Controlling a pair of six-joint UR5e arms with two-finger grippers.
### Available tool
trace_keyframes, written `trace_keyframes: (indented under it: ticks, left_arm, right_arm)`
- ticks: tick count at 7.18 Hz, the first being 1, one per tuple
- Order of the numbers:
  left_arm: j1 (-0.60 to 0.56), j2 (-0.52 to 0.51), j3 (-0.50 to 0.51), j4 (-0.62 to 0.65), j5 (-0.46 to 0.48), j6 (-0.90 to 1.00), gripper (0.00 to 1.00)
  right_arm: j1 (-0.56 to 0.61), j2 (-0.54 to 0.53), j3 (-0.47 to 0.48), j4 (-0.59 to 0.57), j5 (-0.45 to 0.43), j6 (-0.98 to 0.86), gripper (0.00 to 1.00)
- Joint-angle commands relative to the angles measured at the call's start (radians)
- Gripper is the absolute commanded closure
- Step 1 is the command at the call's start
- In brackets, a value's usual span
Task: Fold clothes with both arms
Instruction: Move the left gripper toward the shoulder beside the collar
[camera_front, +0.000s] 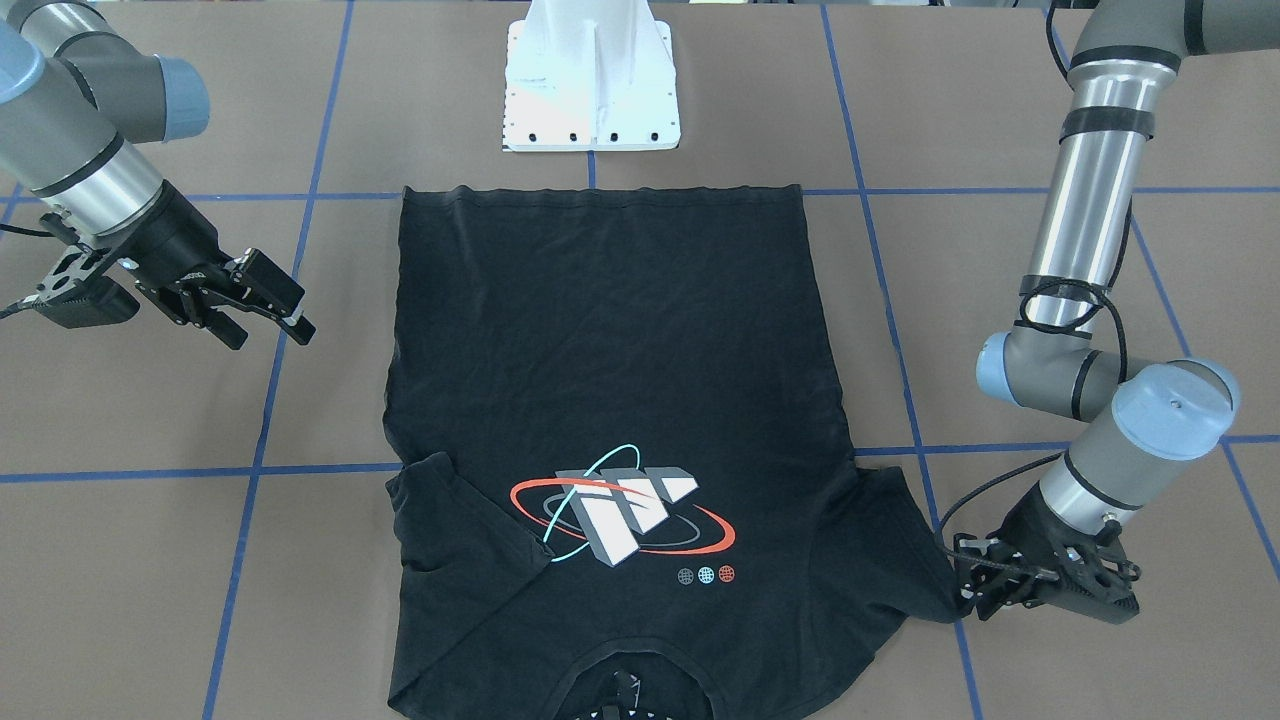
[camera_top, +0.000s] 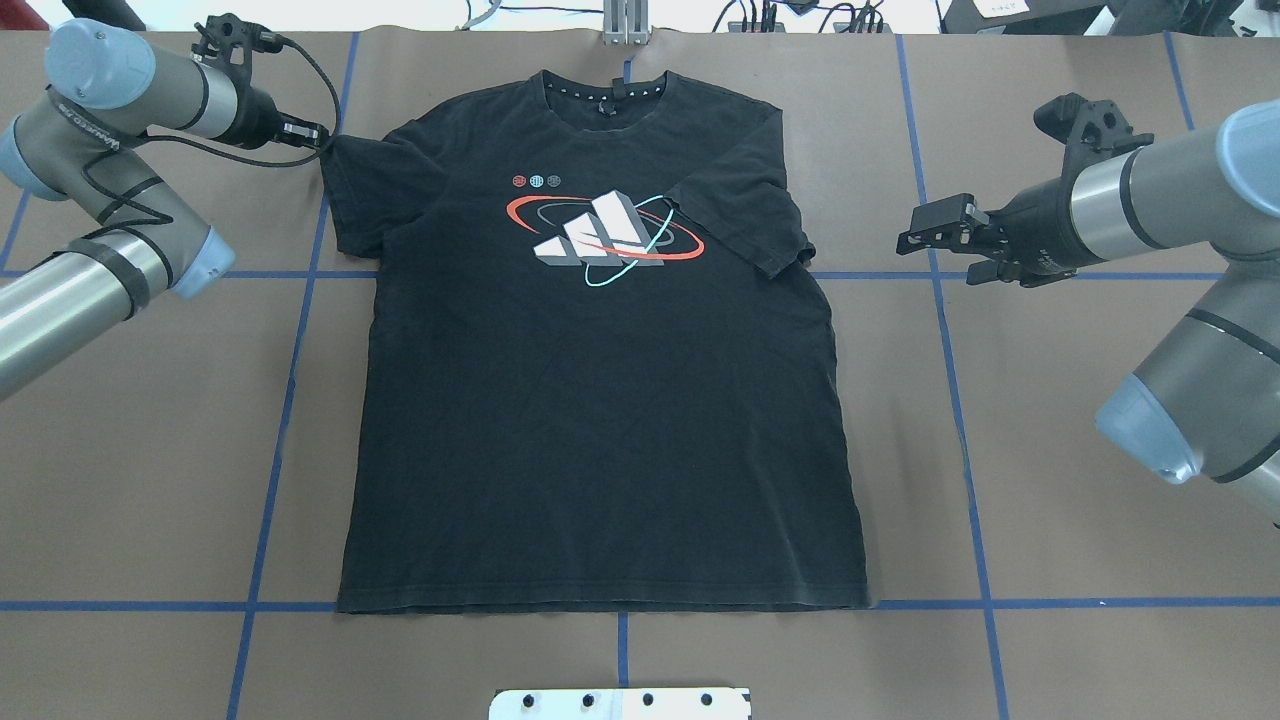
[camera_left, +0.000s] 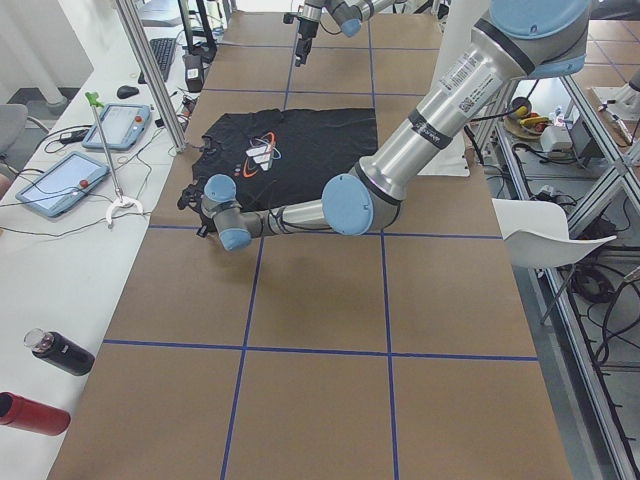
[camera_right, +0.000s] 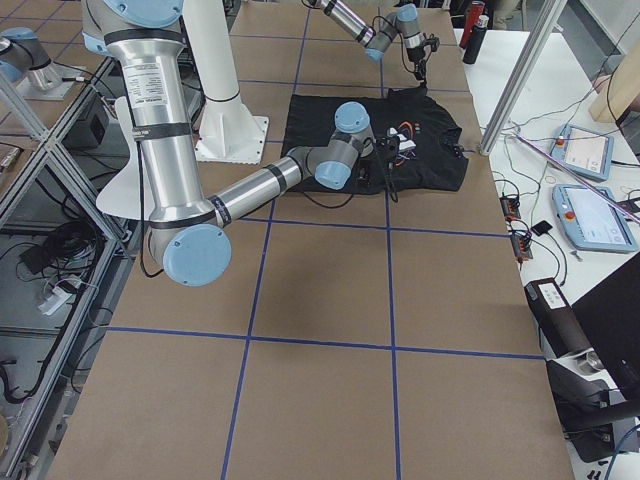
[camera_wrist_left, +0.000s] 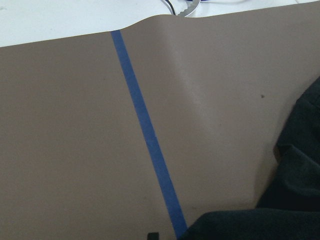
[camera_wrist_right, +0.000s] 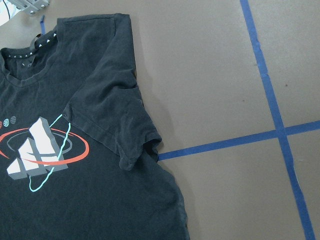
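Overhead exterior view: the black T-shirt (camera_top: 600, 420) lies flat, print up, on the tabletop (camera_top: 1050, 520). The left tool (camera_top: 322, 137) touches the tip of the shirt's sleeve; it is closing. The right tool (camera_top: 905, 240) hovers beside the shirt's other, folded-in sleeve (camera_top: 745, 215), released and empty.

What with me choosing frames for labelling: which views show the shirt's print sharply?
Overhead view: even light, black cotton T-shirt and its white-grey block graphic crisp. Right wrist view: graphic sharp, cropped at left. Left wrist view: only dark shirt edge. Side views: print tiny.
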Motion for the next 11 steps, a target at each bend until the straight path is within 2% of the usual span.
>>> trace_keyframes:
  ticks: [1,2,5,6,7,9,11]
  left_arm:
    - [0.000,0.000,0.001,-0.002,0.001,0.000,0.96]
    - [0.002,0.001,0.001,-0.002,0.001,0.000,1.00]
    - [-0.009,0.014,-0.039,0.000,-0.031,-0.008,1.00]
    - [-0.015,0.088,-0.138,0.003,-0.072,-0.018,1.00]
    - [-0.015,0.135,-0.218,0.009,-0.073,-0.038,1.00]
    - [-0.014,0.201,-0.319,0.014,-0.074,-0.067,1.00]
    - [-0.011,0.195,-0.357,0.025,-0.074,-0.141,1.00]
  right_arm:
    - [-0.001,0.000,-0.001,0.000,0.000,0.000,0.00]
    - [-0.001,0.002,-0.001,0.000,0.000,0.002,0.00]
    - [-0.002,0.011,-0.001,0.000,-0.008,0.002,0.00]
    - [-0.002,0.012,-0.001,0.000,-0.008,0.002,0.00]
    - [-0.002,0.014,-0.002,0.000,-0.006,0.000,0.00]
    - [-0.002,0.014,-0.004,0.000,-0.003,0.000,0.00]
    - [-0.002,0.014,-0.002,0.000,-0.002,0.000,0.00]
